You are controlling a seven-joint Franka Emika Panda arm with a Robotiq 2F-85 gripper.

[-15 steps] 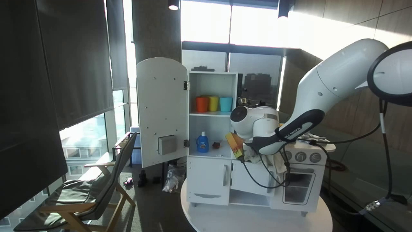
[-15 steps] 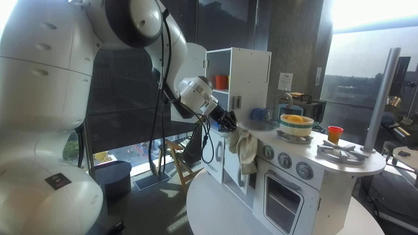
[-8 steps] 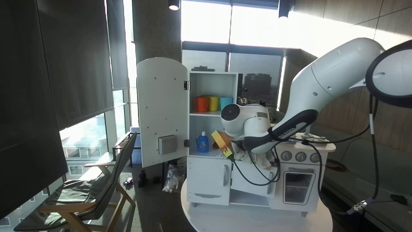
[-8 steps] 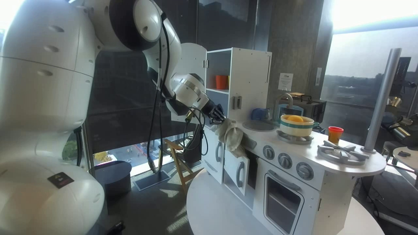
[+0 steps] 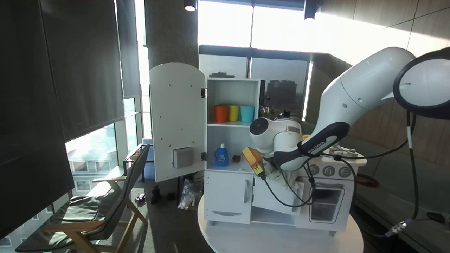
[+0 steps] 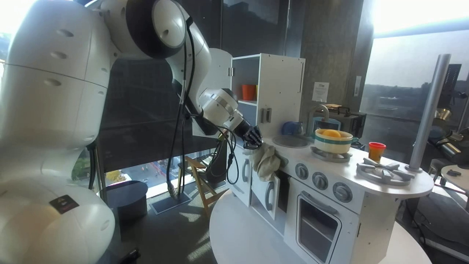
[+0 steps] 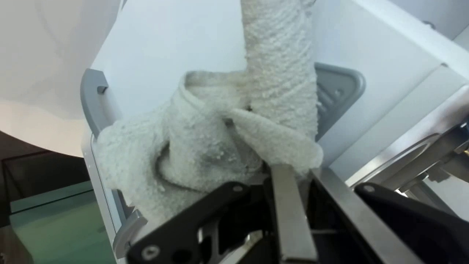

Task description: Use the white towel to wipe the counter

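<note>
Robot arm [image 5: 362,84] has swung toward the oven [image 6: 318,223] side compared with half a second ago, sits a bit lower in both exterior views, and the white towel [image 6: 266,163] came along with it. Cupboard door [image 6: 259,189] below looks the same as it did, slightly ajar.

From where I'm standing the tool [image 7: 300,171] has a proper pinch on the white towel: wrist view shows a fold caught between its jaws, which stand nearly together on the fabric. Rest of it is bunched and loose, hanging down in front of the cupboard door rather than lying flat. The top of it is right by the front edge of the desk [image 6: 304,154] it's meant to wipe, near the sink [image 6: 292,141], but can't tell if any of it actually touches the top surface.

So which step is this? My read: grab is done and we're in the wiping stage, or at least trying to get there, along that front edge. Next move, imo, is to lift a little, bring the white towel in over the desk, let it settle between the sink and the knobs [image 6: 301,171], then press lightly and sweep. Gotta watch the loose end though, it could hook the door handle [image 6: 269,196], and a long sweep could bump the pot [image 6: 332,145]
</note>
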